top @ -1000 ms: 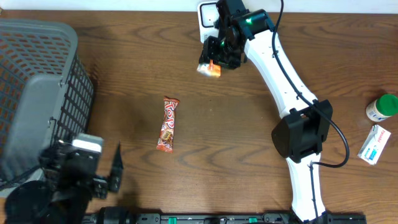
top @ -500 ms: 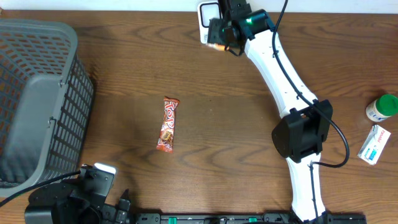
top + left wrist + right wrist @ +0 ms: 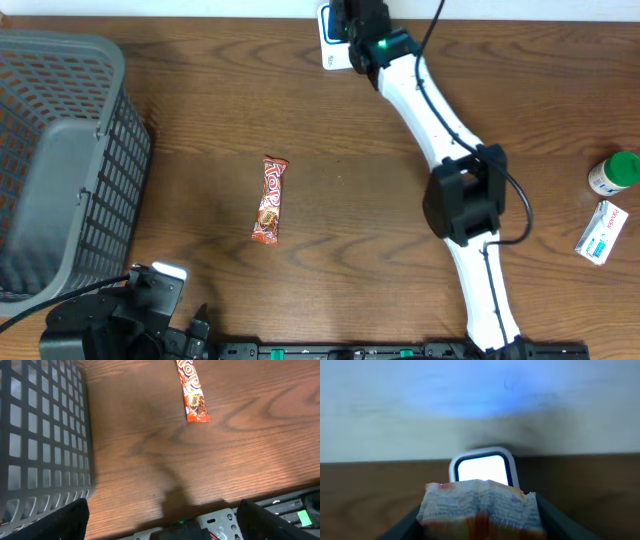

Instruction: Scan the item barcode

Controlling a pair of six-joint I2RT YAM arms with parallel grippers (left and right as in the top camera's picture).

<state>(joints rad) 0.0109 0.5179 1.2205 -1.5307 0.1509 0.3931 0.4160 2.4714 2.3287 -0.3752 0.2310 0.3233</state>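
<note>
My right gripper is shut on a crinkled white and orange snack packet. Its printed face stands just in front of the scanner's lit white window. In the overhead view the right gripper hangs over the white scanner at the table's far edge, and the packet is hidden beneath it. My left gripper is open with nothing between its fingers, high over the near left corner. It also shows in the overhead view as the left gripper.
A red candy bar lies mid-table, and the same candy bar shows ahead of my left gripper. A grey mesh basket fills the left side. A green-capped bottle and a white box sit at the right edge.
My right gripper carried the packet forward to the scanner at the far edge. The left arm drew back toward the near left corner, then held still.
</note>
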